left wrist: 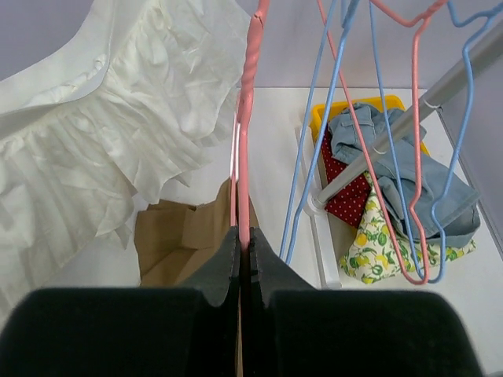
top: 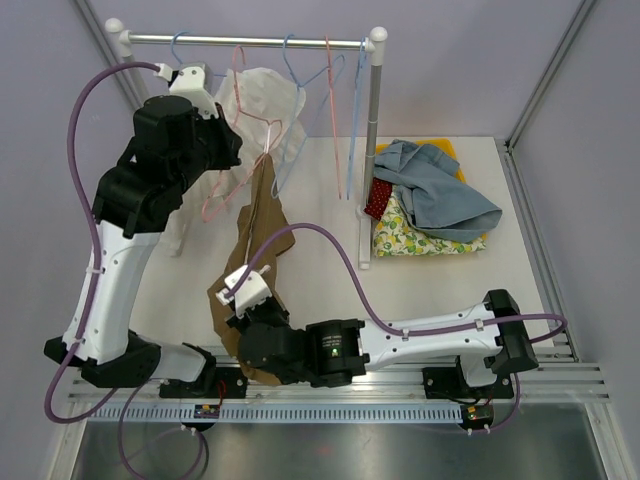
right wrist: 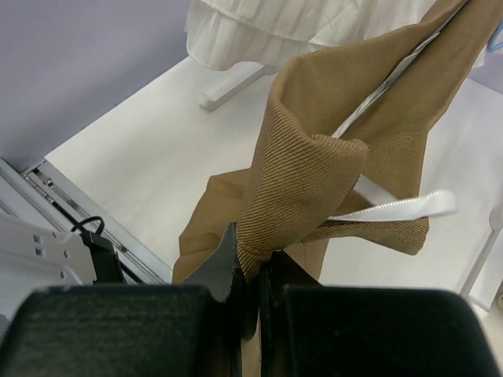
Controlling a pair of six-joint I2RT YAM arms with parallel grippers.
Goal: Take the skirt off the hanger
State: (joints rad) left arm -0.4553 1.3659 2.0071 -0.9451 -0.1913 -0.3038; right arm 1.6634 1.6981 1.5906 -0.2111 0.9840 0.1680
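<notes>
A brown skirt [top: 256,225] hangs from a pink hanger [top: 236,72] in my left gripper, and its lower part trails down to the table. My left gripper [top: 238,150] is shut on the pink hanger's wire [left wrist: 245,141], which runs up from between the fingertips [left wrist: 244,236]. My right gripper [top: 236,320] is raised near the table's front, shut on a fold of the skirt's ribbed edge [right wrist: 310,173] in the right wrist view [right wrist: 253,267]. A white ribbon loop [right wrist: 397,207] hangs from the skirt. The skirt also shows below the left jaws [left wrist: 177,236].
A white ruffled garment [top: 265,98] hangs just left of the skirt [left wrist: 110,133]. Blue and pink empty hangers [top: 335,90] hang on the rail [top: 250,41]. The rack's upright pole [top: 371,150] stands mid-table. A pile of clothes [top: 435,200] lies on a yellow tray at the right.
</notes>
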